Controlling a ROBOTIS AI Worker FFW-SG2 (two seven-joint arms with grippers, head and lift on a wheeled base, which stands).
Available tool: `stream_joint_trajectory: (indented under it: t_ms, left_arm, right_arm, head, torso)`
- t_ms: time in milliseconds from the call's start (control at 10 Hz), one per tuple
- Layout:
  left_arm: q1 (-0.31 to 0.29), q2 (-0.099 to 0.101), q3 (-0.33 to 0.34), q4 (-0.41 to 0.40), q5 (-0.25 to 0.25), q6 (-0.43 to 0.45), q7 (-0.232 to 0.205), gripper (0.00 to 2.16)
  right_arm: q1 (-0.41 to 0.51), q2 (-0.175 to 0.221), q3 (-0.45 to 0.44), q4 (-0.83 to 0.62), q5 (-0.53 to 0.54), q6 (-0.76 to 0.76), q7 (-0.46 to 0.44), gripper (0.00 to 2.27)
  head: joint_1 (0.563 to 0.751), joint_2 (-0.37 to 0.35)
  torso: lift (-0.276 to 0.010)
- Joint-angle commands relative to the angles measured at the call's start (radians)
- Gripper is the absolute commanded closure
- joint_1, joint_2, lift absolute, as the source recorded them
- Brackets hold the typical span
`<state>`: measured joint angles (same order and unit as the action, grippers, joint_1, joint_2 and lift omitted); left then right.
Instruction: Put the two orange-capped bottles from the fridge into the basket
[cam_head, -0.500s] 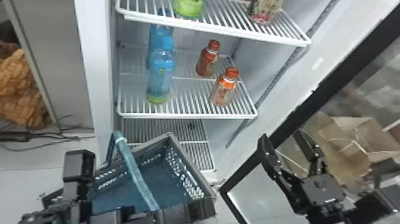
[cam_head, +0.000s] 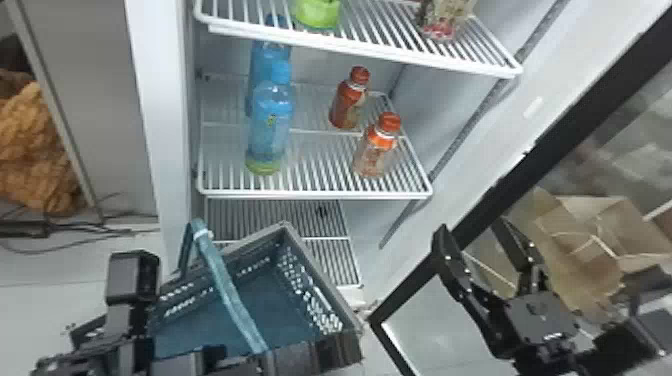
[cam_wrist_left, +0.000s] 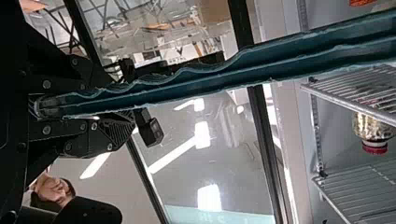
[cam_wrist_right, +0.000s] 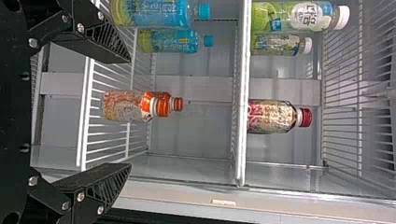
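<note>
Head view: orange-capped bottles apart, one o'clock; right gripper, four o'clock, fingers spread. Right wrist view: bottles overlap. Left wrist view: left gripper seemingly clasps basket handle.

Head view downward; shelf shared with right wrist view.
</note>
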<state>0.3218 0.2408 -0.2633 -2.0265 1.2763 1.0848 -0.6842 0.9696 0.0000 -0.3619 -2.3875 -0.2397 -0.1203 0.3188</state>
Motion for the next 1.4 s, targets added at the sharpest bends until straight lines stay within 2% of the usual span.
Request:
stream_joint_trajectory:
  t_ms: [0,300,700,1300]
  left_arm:
    - [0.0,0.0,-0.002,-0.002,0.0,0.002,0.0,1.16]
    - [0.002,0.0,-0.002,0.0,0.002,-0.007,0.002,1.16]
    - [0.005,0.0,-0.002,0.0,0.01,-0.015,0.003,1.16]
    - [0.012,-0.003,0.004,0.0,0.016,-0.02,0.003,1.16]
  right_arm:
    - [-0.003,0.001,0.003,0.003,0.0,0.0,0.0,0.28]
    - [-0.012,-0.003,0.009,0.023,-0.006,0.002,-0.003,0.28]
    - [-0.098,-0.032,0.035,0.123,0.012,-0.005,-0.012,0.27]
    - [-0.39,-0.095,0.111,0.469,0.03,-0.15,-0.021,0.27]
  head:
    - [0.695,-0.35]
    - [0.695,-0.35]
    - [0.695,-0.35]
    - [0.695,-0.35]
  torso:
    - [-0.235]
    - [-0.235]
    - [-0.235]
    - [-0.235]
